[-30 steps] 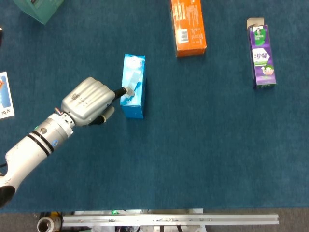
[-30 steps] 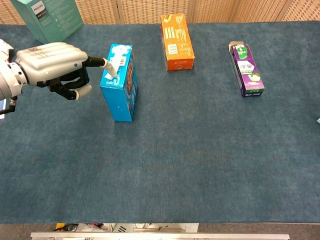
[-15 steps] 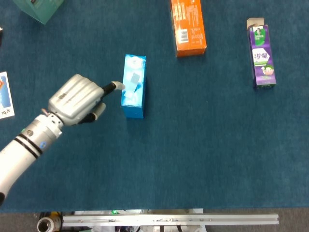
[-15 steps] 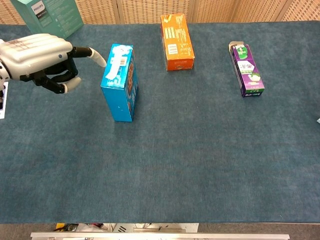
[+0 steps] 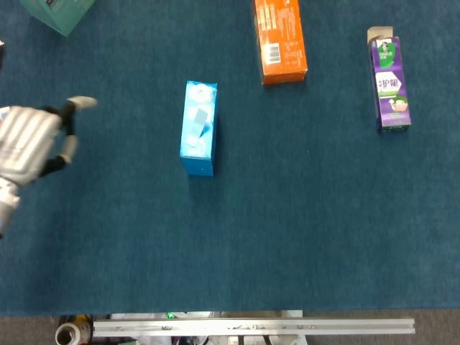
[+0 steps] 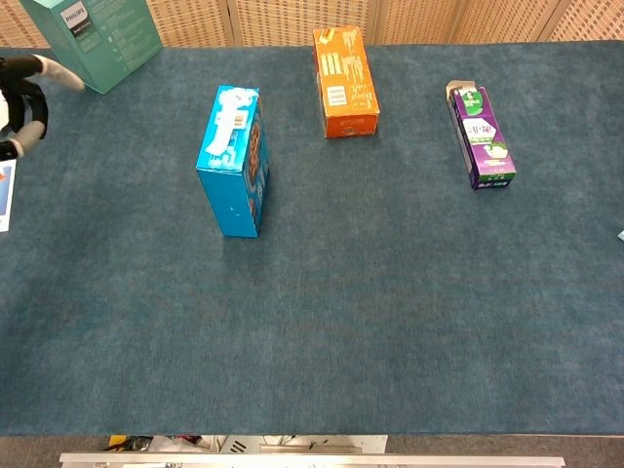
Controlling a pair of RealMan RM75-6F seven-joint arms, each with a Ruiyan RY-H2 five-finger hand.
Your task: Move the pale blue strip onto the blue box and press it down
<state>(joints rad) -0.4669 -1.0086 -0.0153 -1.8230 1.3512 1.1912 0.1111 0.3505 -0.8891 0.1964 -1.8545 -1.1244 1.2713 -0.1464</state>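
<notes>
matt cloth table; glossy blue box

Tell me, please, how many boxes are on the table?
4: the blue box stands mid-table with the strip on top, the orange box lies behind it, the purple carton far right, the teal box at the back-left corner. Others may lie outside the frame.

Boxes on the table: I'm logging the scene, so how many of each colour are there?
Blue box, with the pale blue strip on top: 1
Orange box: 1
Purple box: 1
Teal box: 1
Total: 4 boxes
</notes>
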